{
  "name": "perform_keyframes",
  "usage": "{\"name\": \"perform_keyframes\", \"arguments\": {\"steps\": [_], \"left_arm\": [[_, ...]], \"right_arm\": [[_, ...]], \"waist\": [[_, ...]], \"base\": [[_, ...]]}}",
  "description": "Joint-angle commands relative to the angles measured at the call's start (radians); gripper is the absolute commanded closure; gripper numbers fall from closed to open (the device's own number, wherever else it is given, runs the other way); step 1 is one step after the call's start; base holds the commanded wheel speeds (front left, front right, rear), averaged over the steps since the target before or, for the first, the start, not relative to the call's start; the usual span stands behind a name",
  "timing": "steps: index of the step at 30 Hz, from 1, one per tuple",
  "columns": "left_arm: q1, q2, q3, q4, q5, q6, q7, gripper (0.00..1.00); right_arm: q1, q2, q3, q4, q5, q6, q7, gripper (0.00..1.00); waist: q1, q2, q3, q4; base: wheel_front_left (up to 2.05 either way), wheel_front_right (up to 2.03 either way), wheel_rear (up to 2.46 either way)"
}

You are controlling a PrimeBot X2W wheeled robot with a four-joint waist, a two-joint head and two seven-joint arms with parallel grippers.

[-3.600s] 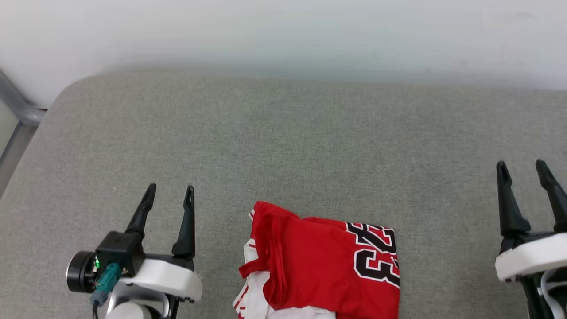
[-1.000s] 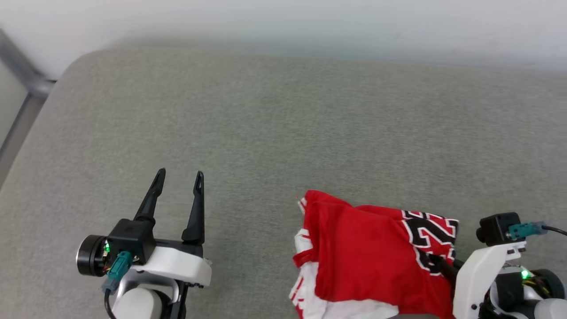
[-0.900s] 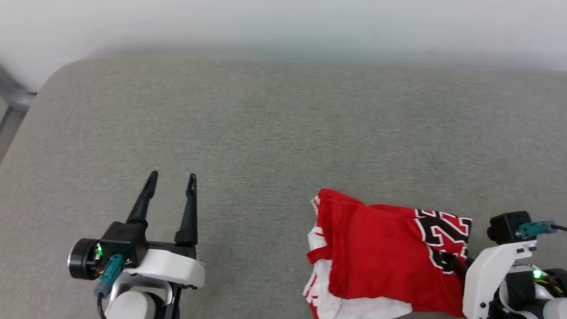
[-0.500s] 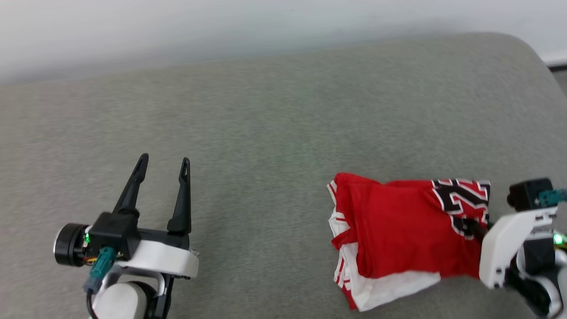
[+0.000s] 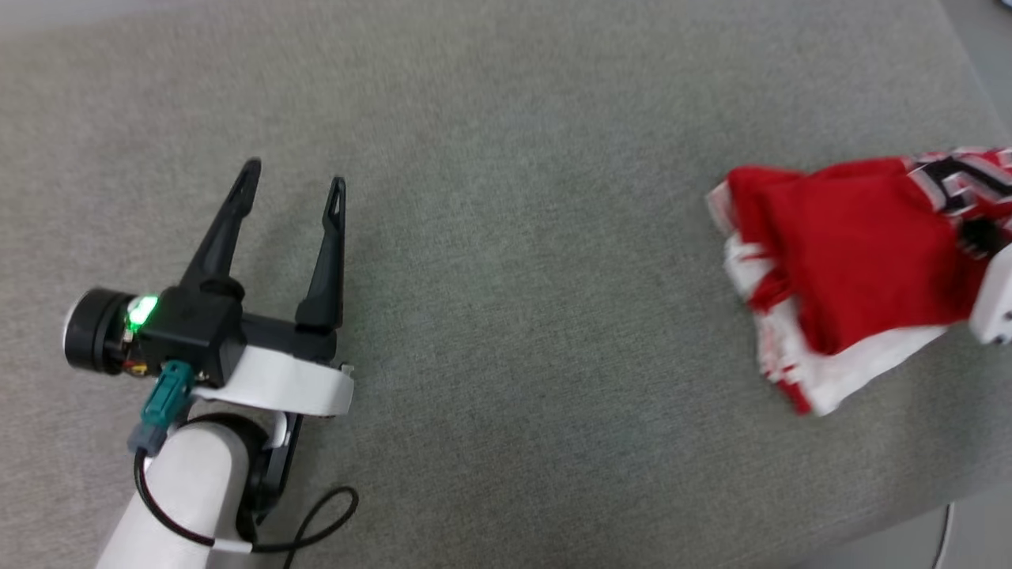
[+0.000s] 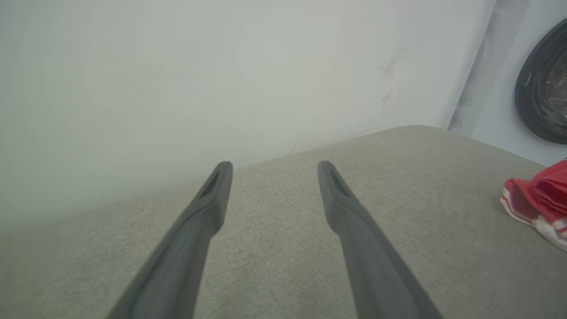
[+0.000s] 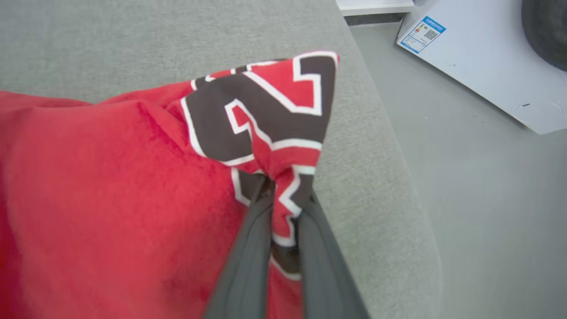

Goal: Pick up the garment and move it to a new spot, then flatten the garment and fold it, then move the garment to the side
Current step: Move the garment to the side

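Left gripper (image 5: 295,174) sits at 9 o'clock in the head view, fingers spread wide and holding nothing. Over at 3 o'clock is the garment (image 5: 854,253). Seconds ago it lay folded in front of you with both grippers clear. Now it trails from your right gripper (image 7: 285,195), fingers nipped tight on the numbered corner (the head has swung too). Moving it aside looks under way. The grey cushion (image 5: 506,316) is beneath, its right edge close. There's a white wall (image 6: 177,88) at 12, and pale floor (image 7: 487,199) and a white appliance (image 7: 487,66) out right.
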Motion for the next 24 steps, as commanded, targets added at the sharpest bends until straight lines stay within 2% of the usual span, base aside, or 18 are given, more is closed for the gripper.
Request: {"name": "perform_keyframes", "arguments": {"steps": [1, 9, 16, 17, 18, 19, 20, 24], "left_arm": [[-0.024, 0.006, -0.002, -0.006, 0.007, -0.005, 0.000, 0.00], [-0.131, 0.003, -0.032, -0.020, 0.024, -0.030, 0.004, 0.00], [-0.181, 0.000, -0.060, -0.036, 0.041, -0.040, 0.001, 0.00], [-0.181, -0.001, -0.061, -0.035, 0.041, -0.040, -0.001, 0.00], [-0.181, -0.001, -0.063, -0.033, 0.041, -0.039, -0.003, 0.00], [-0.182, -0.002, -0.065, -0.031, 0.041, -0.038, -0.004, 0.00], [-0.181, -0.003, -0.067, -0.029, 0.041, -0.037, -0.006, 0.00], [-0.172, -0.003, -0.069, -0.015, 0.034, -0.033, -0.009, 0.00]], "right_arm": [[-0.040, -0.016, -0.019, 0.027, -0.012, -0.001, -0.021, 1.00], [-0.217, -0.111, -0.160, 0.197, -0.127, -0.001, -0.136, 1.00], [-0.277, -0.103, -0.257, 0.301, -0.201, -0.001, -0.191, 1.00], [-0.277, -0.098, -0.274, 0.320, -0.214, -0.001, -0.198, 0.89], [-0.273, -0.093, -0.289, 0.334, -0.228, -0.001, -0.207, 0.71], [-0.273, -0.087, -0.300, 0.347, -0.240, -0.001, -0.216, 0.10], [-0.271, -0.082, -0.309, 0.362, -0.254, -0.001, -0.219, 0.00], [-0.268, -0.072, -0.346, 0.386, -0.313, -0.001, -0.276, 0.00]], "waist": [[-0.0002, 0.0000, 0.059, 0.001], [-0.0002, 0.0000, 0.155, 0.065], [-0.0002, 0.0000, 0.210, 0.107], [-0.0002, 0.0000, 0.212, 0.109], [-0.0002, 0.0000, 0.213, 0.111], [-0.0002, 0.0000, 0.214, 0.113], [-0.0002, 0.0000, 0.214, 0.115], [-0.0002, 0.0000, 0.201, 0.115]], "base": [[0.00, 0.00, 0.00], [0.00, 0.00, 0.00], [0.00, 0.00, 0.00], [0.00, 0.00, 0.00], [0.00, 0.00, 0.00], [0.00, 0.00, 0.00], [0.00, 0.00, 0.00], [0.00, 0.00, 0.00]]}}
